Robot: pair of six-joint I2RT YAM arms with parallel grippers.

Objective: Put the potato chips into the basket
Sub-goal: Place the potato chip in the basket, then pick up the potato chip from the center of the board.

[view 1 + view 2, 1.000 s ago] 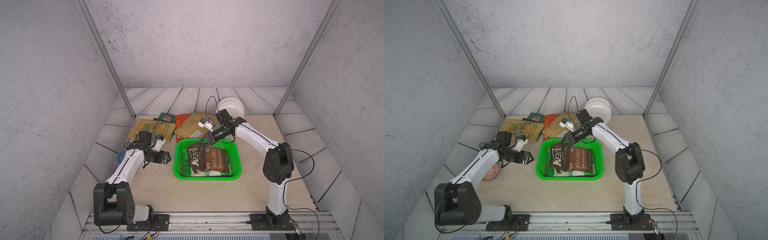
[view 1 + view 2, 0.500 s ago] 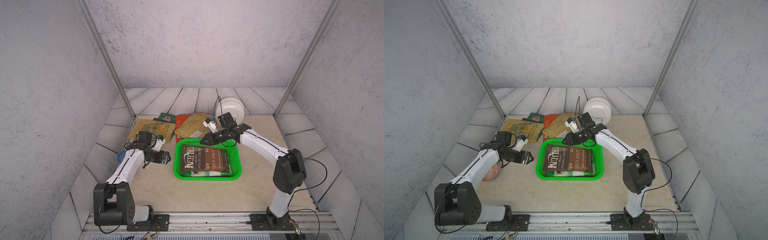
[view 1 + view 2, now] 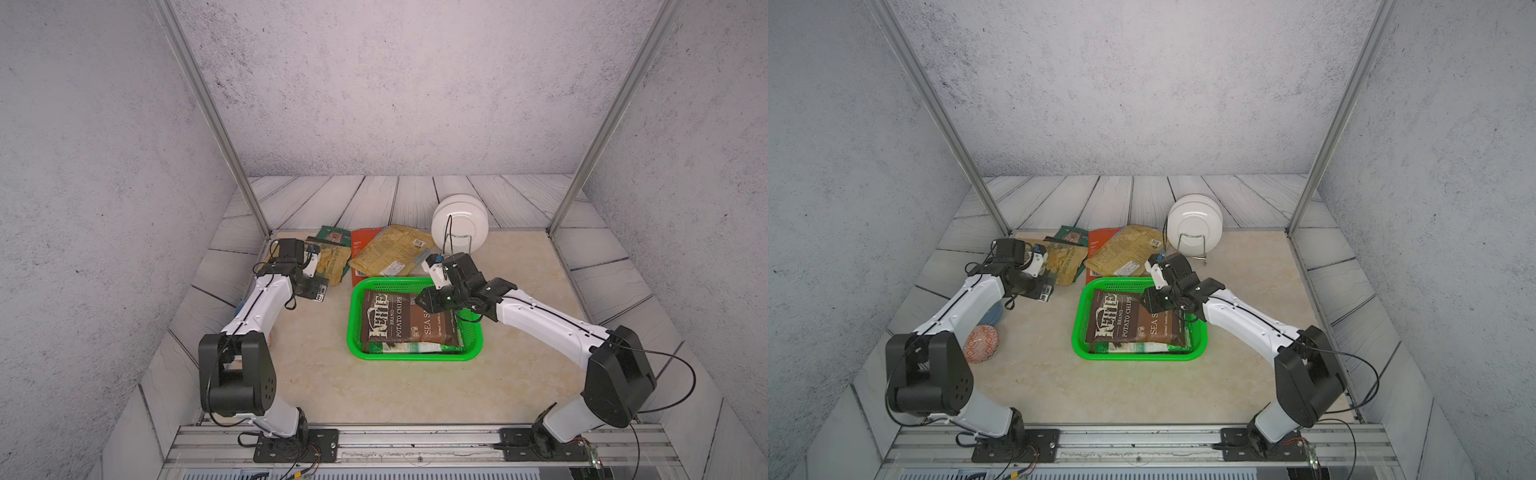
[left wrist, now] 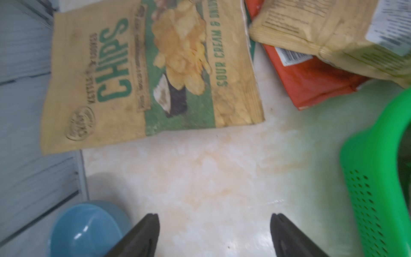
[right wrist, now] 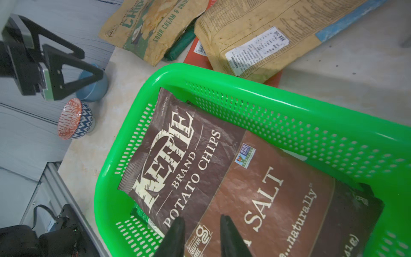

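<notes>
The green basket (image 3: 353, 328) (image 5: 289, 100) holds a brown Kettle bag of potato chips (image 3: 395, 320) (image 5: 200, 166) lying flat on a green-white bag (image 3: 411, 347). My right gripper (image 3: 419, 301) (image 5: 201, 219) hovers just above the brown bag, jaws slightly apart with nothing between them. Behind the basket lie a mustard-yellow sour cream bag (image 3: 332, 259) (image 4: 144, 73), a tan bag (image 3: 390, 249) (image 4: 333, 29), an orange-red bag (image 4: 311, 82) and a dark green one (image 3: 332, 235). The left gripper (image 3: 318, 291) (image 4: 214, 217) stands wide open over bare table, left of the basket.
White plates in a wire rack (image 3: 459, 226) stand at the back right. A blue bowl (image 4: 89, 229) and a patterned bowl (image 3: 980, 343) sit by the left arm. Grey wall boards close in on the left.
The brown bag, held tilted over the basket a second ago, now lies flat in it. My right gripper has let it go and drawn back to the right. The left arm has moved too.
</notes>
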